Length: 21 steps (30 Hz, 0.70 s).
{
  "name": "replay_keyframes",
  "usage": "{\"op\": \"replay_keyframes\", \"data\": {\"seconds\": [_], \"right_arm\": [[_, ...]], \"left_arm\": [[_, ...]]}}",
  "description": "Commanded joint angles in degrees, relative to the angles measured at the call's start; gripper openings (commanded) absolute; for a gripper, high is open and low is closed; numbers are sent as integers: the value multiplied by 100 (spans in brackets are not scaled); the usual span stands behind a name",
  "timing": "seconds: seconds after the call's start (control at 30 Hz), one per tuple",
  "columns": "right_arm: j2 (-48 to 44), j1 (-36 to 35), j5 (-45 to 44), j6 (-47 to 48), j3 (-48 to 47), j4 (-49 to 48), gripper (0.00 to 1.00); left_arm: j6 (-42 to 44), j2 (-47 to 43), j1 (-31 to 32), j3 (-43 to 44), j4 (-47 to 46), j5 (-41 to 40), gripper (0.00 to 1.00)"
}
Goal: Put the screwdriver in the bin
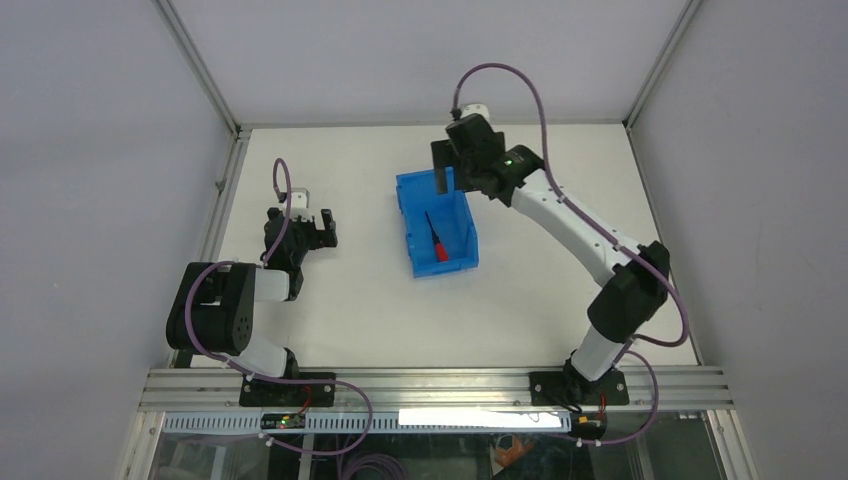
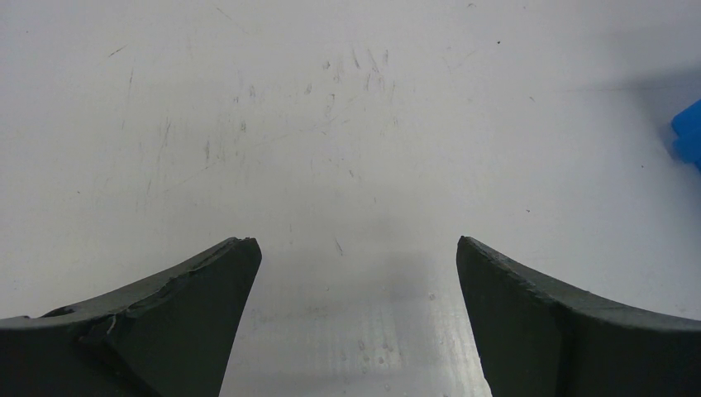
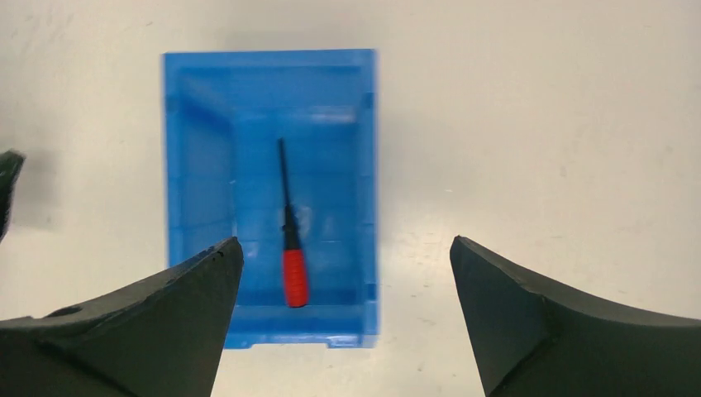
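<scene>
The bright blue bin [image 1: 405, 215] stands on the white table, a little behind its middle. The screwdriver [image 1: 436, 240], with a red handle and a thin black shaft, lies flat on the bin floor, handle toward the arms. My right gripper [image 1: 445, 170] is open and empty, hanging above the bin's far end. In the right wrist view the bin [image 3: 186, 182] and screwdriver [image 3: 291, 240] lie below my open right gripper [image 3: 345, 240], untouched. My left gripper [image 1: 318, 228] is open and empty over bare table left of the bin, also shown in the left wrist view [image 2: 357, 241].
White walls and metal frame posts enclose the table on the left, back and right. An aluminium rail [image 1: 430, 385] carrying both arm bases runs along the near edge. A blue corner of the bin [image 2: 688, 136] shows at the right edge of the left wrist view.
</scene>
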<state>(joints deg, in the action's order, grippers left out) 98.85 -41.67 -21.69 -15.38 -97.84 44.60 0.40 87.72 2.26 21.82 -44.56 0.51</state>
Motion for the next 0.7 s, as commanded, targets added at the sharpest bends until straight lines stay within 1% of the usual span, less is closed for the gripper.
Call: {"op": "replay_keyframes", "data": {"seconds": [0.0, 0.17, 0.27, 0.4, 0.5, 0.67], "right_arm": [[-639, 723, 54, 119, 517, 65, 99], [-1305, 1922, 445, 48, 1290, 24, 99], [-1654, 2484, 366, 58, 1727, -4, 99], [-1978, 3165, 393, 16, 2021, 49, 99], [-2144, 3436, 534, -37, 2185, -30, 99], [-2178, 3494, 624, -33, 2201, -50, 99]], "left_arm": [[-93, -133, 30, 15, -150, 54, 99], [-98, -134, 30, 15, -150, 54, 99], [-93, -135, 36, 15, -150, 58, 99], [-93, -133, 37, 15, -150, 55, 99], [-93, -134, 31, 15, -150, 54, 99], [-93, -139, 32, 15, -150, 51, 99]]}}
